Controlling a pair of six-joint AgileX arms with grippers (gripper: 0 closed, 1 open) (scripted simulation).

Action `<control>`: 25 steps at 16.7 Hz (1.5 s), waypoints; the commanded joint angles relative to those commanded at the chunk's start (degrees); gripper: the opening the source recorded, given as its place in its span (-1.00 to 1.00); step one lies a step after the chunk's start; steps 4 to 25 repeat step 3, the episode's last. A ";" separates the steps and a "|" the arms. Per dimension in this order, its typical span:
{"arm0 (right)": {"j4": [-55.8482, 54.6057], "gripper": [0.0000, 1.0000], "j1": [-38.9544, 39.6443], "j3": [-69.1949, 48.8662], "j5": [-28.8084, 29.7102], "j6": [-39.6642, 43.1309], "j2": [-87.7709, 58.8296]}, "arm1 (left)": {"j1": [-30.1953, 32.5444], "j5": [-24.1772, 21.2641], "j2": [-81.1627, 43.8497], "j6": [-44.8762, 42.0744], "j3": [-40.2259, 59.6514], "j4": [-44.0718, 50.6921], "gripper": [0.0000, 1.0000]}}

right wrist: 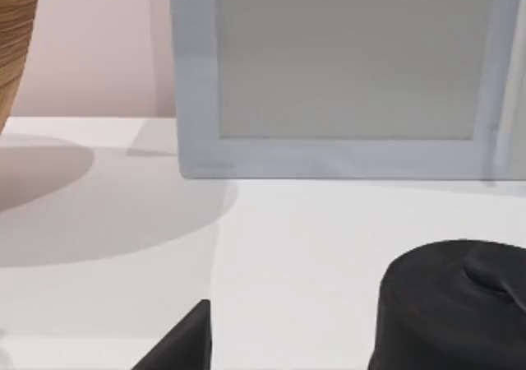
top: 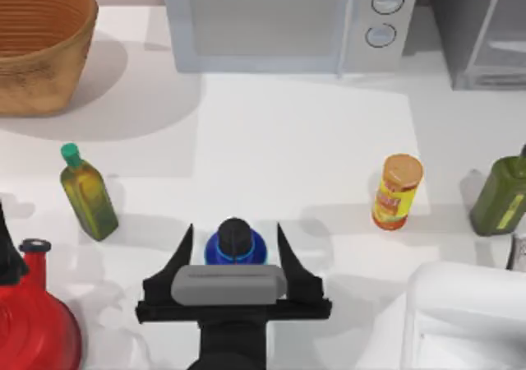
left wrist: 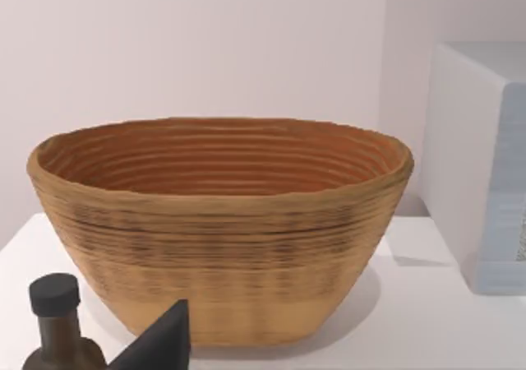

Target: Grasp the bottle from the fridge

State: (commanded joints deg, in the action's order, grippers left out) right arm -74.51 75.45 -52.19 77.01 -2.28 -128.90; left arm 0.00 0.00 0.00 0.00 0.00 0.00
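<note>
Right gripper sits at the lower centre of the top view with its two dark fingers spread wide, one on each side of the bottle, which stands upright on the white table with its black cap showing between them. Neither finger looks to be touching it yet. In the right wrist view the cap looms close at the lower right, with the microwave straight ahead beyond it. The fridge stands at the upper right of the top view, well apart from the bottle, so the bottle is already out on the table, not inside. By my reading, the approach is done and the straddle is set; closing on the bottle and lifting it are left. The left arm is parked at the left edge, beside the olive-yellow bottle.
</note>
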 joint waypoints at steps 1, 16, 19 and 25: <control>0.00 1.00 0.00 0.00 0.00 0.00 0.00 | 0.00 0.00 0.00 0.00 0.00 0.00 1.00; 0.00 1.00 0.00 0.00 0.00 0.00 0.00 | 0.00 0.00 0.00 0.00 0.00 0.00 1.00; 0.00 1.00 0.00 0.00 0.00 0.00 0.00 | 0.00 0.00 0.00 0.00 0.00 0.00 1.00; 0.00 1.00 0.00 0.00 0.00 0.00 0.00 | 0.00 0.00 0.00 0.00 0.00 0.00 1.00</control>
